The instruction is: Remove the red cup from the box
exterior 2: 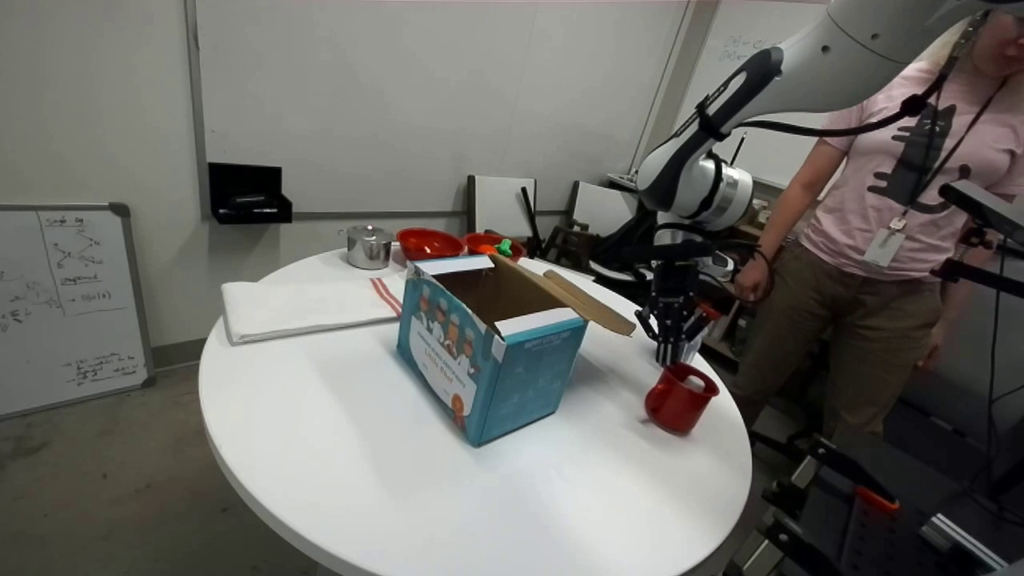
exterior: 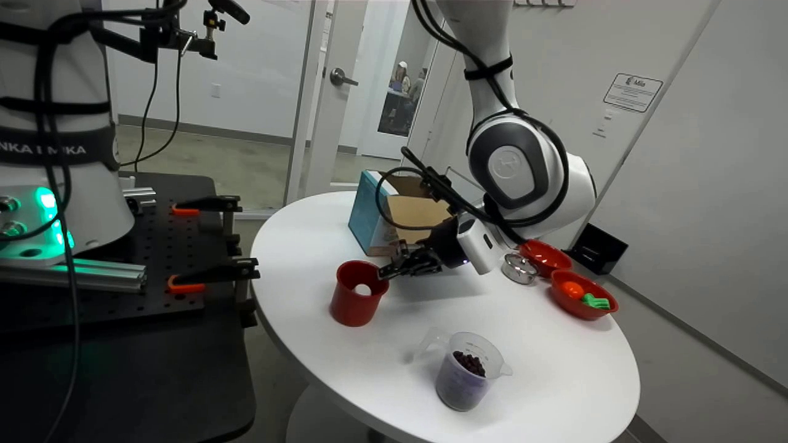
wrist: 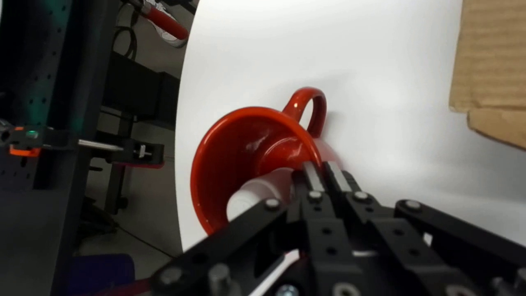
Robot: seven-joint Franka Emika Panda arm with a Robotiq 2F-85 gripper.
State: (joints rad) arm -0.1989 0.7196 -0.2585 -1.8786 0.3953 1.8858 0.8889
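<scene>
The red cup (exterior: 357, 307) is outside the box, over the white table near its edge. It also shows in an exterior view (exterior 2: 676, 406) and in the wrist view (wrist: 230, 148), where its handle and inside are visible. A small white-capped bottle (wrist: 250, 197) lies in it. My gripper (wrist: 321, 169) is shut on the cup's rim, one finger inside and one outside; it shows in both exterior views (exterior: 386, 271) (exterior 2: 670, 358). The cup looks slightly tilted; I cannot tell whether it touches the table. The blue box (exterior 2: 528, 372) stands beside it with its top open; it also shows here (exterior: 369, 215).
A clear measuring cup (exterior: 465, 375) with dark contents stands near the table edge. Red bowls (exterior: 582, 298) and a metal pot (exterior 2: 369, 246) are farther off. A folded white cloth (exterior 2: 312, 308) lies by the box. A cardboard flap (wrist: 493, 61) sticks out towards the gripper.
</scene>
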